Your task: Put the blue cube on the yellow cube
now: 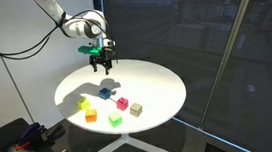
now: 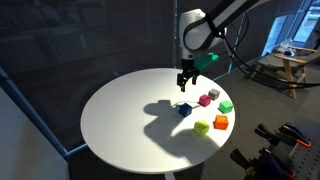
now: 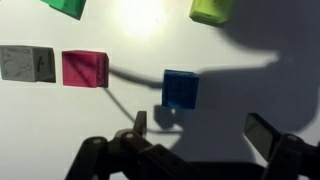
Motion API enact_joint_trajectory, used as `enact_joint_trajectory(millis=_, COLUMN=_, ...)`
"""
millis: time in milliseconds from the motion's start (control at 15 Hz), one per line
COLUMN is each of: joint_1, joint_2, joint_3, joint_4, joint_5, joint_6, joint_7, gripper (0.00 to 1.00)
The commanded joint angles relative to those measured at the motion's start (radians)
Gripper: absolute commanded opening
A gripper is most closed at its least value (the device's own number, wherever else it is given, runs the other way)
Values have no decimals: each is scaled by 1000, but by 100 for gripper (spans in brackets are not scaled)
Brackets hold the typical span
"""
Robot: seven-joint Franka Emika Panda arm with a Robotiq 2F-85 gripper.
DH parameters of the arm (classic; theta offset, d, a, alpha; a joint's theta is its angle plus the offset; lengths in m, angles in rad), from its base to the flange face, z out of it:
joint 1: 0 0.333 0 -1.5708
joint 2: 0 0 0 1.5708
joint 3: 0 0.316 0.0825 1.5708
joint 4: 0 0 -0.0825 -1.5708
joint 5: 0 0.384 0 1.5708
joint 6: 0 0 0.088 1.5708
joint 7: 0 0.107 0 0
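The blue cube point(image 1: 106, 91) point(image 2: 184, 109) sits on the round white table, near its middle. In the wrist view the blue cube point(image 3: 180, 88) lies just ahead of my fingers, slightly left of their midline. The yellow cube point(image 1: 87, 105) point(image 2: 202, 127) stands apart from it, next to an orange cube; it shows yellow-green at the top edge of the wrist view point(image 3: 212, 10). My gripper point(image 1: 100, 57) point(image 2: 184, 80) point(image 3: 200, 130) hangs open and empty above the table, over the blue cube.
A magenta cube point(image 3: 85, 68) and a pale beige cube point(image 3: 27, 62) stand in a row beside the blue one. A green cube point(image 1: 115, 119) and an orange cube point(image 1: 91, 115) lie nearer the table point(image 1: 162, 84) edge. Dark windows stand behind.
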Motion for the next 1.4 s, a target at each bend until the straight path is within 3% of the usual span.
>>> enact_joint_trajectory(millis=0, joint_1=12, joint_2=17, joint_3=-9, joint_4=28, joint_5=-21, joint_6=-12, joint_7=22, gripper=100)
enact_joint_trajectory(millis=600, joint_1=4, joint_2=14, joint_3=-1, joint_4=10, joint_5=-2, joint_6=-2, joint_7=0, gripper=100)
enact_joint_trajectory(millis=1333, joint_1=23, joint_2=107, joint_3=-28, joint_4=13, joint_5=-6, joint_6=111, joint_7=118, gripper=100)
